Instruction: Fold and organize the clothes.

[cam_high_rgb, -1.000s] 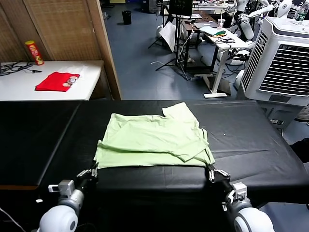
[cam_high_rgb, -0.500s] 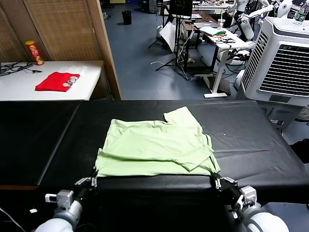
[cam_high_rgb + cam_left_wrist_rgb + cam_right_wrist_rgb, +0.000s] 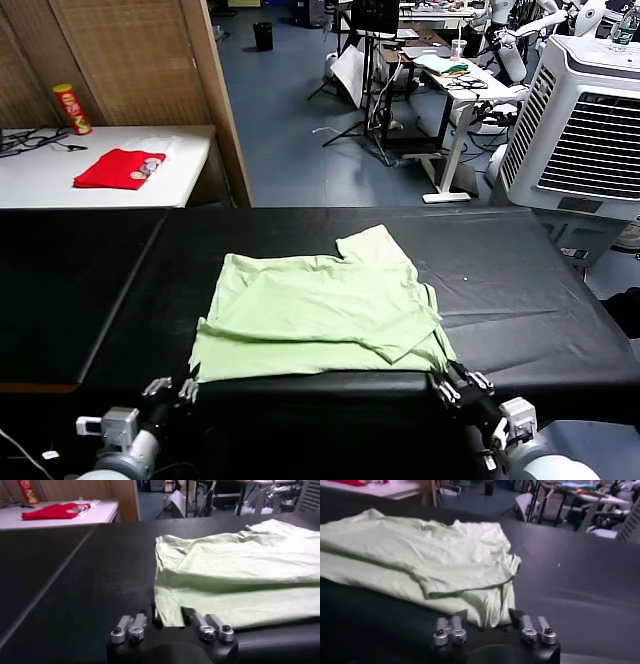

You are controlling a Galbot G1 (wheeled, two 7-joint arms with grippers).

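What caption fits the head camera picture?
Both open grippers, left and right, sit at the T-shirt's near corners.

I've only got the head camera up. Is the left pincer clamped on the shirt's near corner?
Observer: No. The left wrist camera shows the left pincer with its jaws apart and the shirt corner lying loose between them.
Operator: And the right one?
Observer: The right wrist camera shows the right pincer open as well, with the other near corner resting between its jaws, not pinched.
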